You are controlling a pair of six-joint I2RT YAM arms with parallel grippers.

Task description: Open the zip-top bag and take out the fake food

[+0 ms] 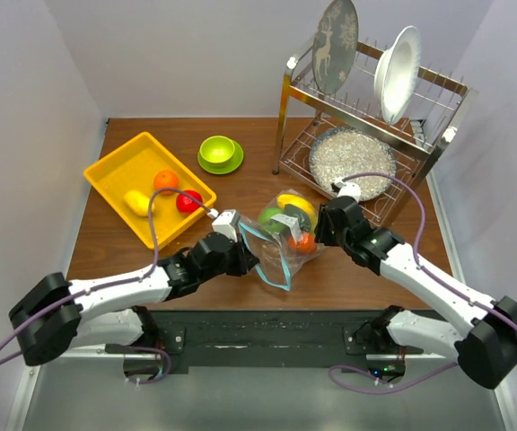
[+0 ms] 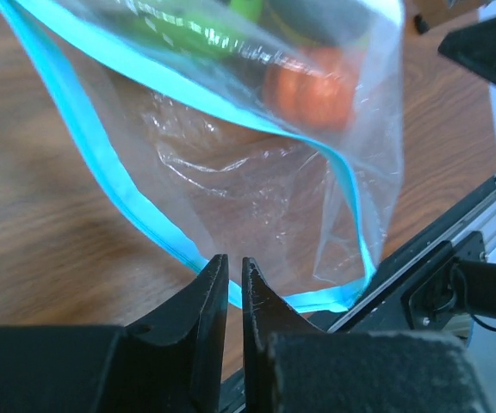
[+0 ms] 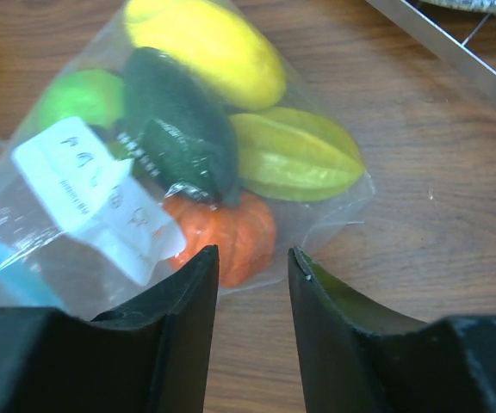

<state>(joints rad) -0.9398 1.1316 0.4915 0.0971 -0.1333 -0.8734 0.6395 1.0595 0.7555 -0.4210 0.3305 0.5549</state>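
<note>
The clear crinkly zip-top bag (image 1: 275, 262) lies on the brown wooden surface (image 1: 258, 184) between the two arms, its mouth gaping toward the left one. The left fingers (image 2: 215, 284) are clenched almost together right at the teal zip strip (image 2: 317, 301); whether the strip is pinched between them I cannot make out. Seen from there, the fake food (image 3: 231, 146) is only an orange and green blur behind plastic. The right fingers (image 3: 317, 301) stand apart, grasping nothing, just short of the bag's closed end. A white label (image 3: 102, 198) partly covers the orange ribbed piece (image 3: 235, 237), and the bag's mouth is cut off at that view's edge.
</note>
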